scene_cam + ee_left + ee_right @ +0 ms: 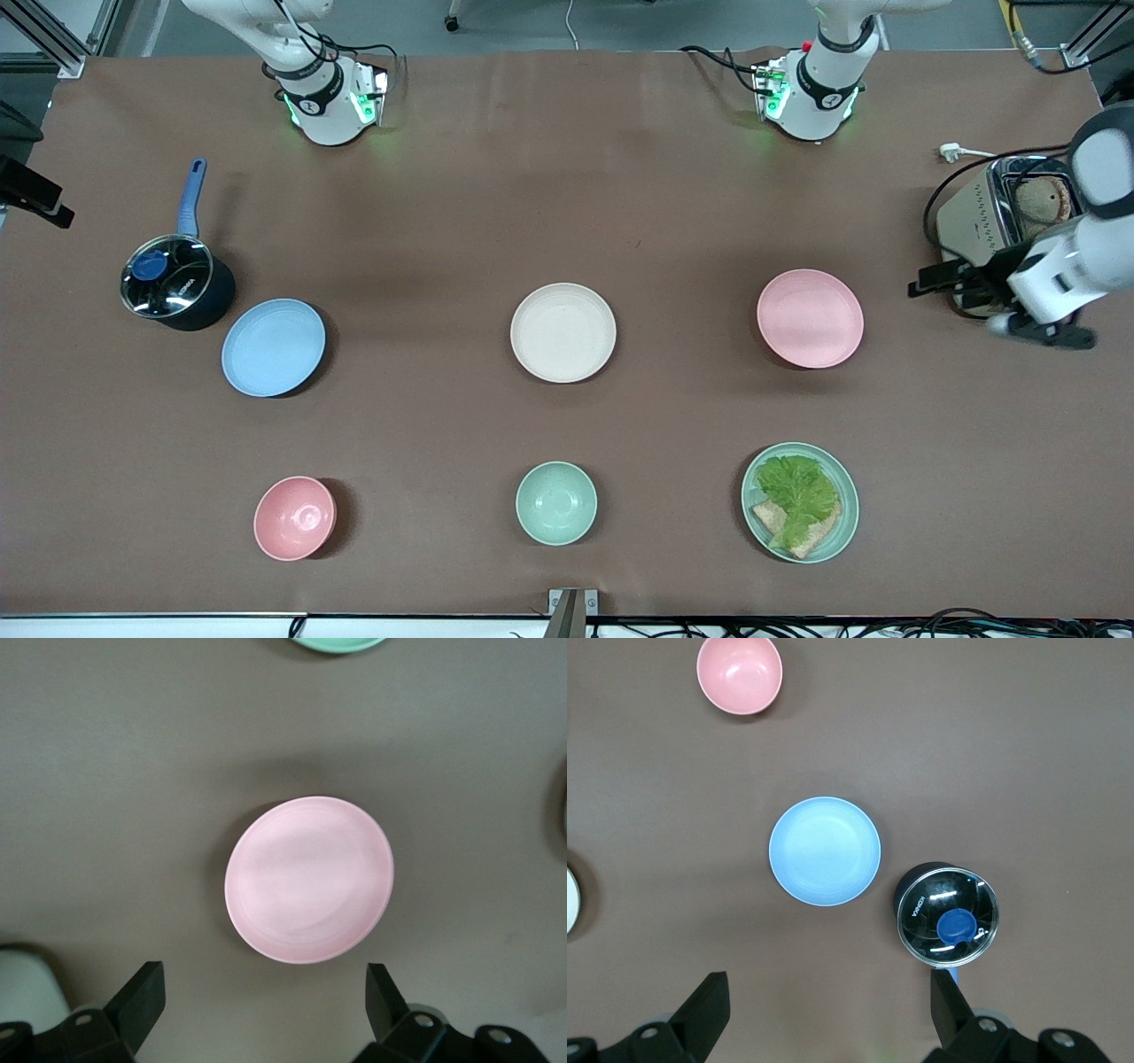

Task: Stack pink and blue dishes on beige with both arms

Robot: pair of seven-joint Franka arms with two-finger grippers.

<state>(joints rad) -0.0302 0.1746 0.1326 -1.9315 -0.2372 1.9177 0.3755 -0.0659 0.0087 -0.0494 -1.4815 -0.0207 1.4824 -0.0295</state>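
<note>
Broadly, a brown matte table cover (567, 177) fills the front view, with grey floor and aluminium framing past its edges and black cables trailing along the edge nearest the camera. The beige plate (563, 332) lies bare at the middle of the table and serves as the reference for everything else.

Toward the right arm's end from the beige plate stands a dark pot (173, 283) with a glass lid and a blue handle. Just beside the pot, between it and the beige plate, lies the blue plate (273, 347), flat on the cover and well apart from the beige one. A small pink bowl (294, 518) sits nearer the camera than the beige plate, also toward the right arm's end. The right gripper (830, 997) hangs over the table by the pot and blue plate, fingers spread wide and holding nothing.

A mint-green bowl (555, 502) rests nearer the camera than the beige plate, in line with it.

Toward the left arm's end from the beige plate lies the pink plate (810, 318), flat and well apart from it. Nearer the camera than the pink plate, a mint-green plate (850, 509) carries lettuce (797, 492) on bread (811, 536). At the left arm's end of the table stands a metal toaster (974, 213) with a slice in its slot, its plug (950, 152) lying loose on the cover. The left gripper (266, 992) hangs over the cover between the toaster and the pink plate, fingers wide apart and empty.
</note>
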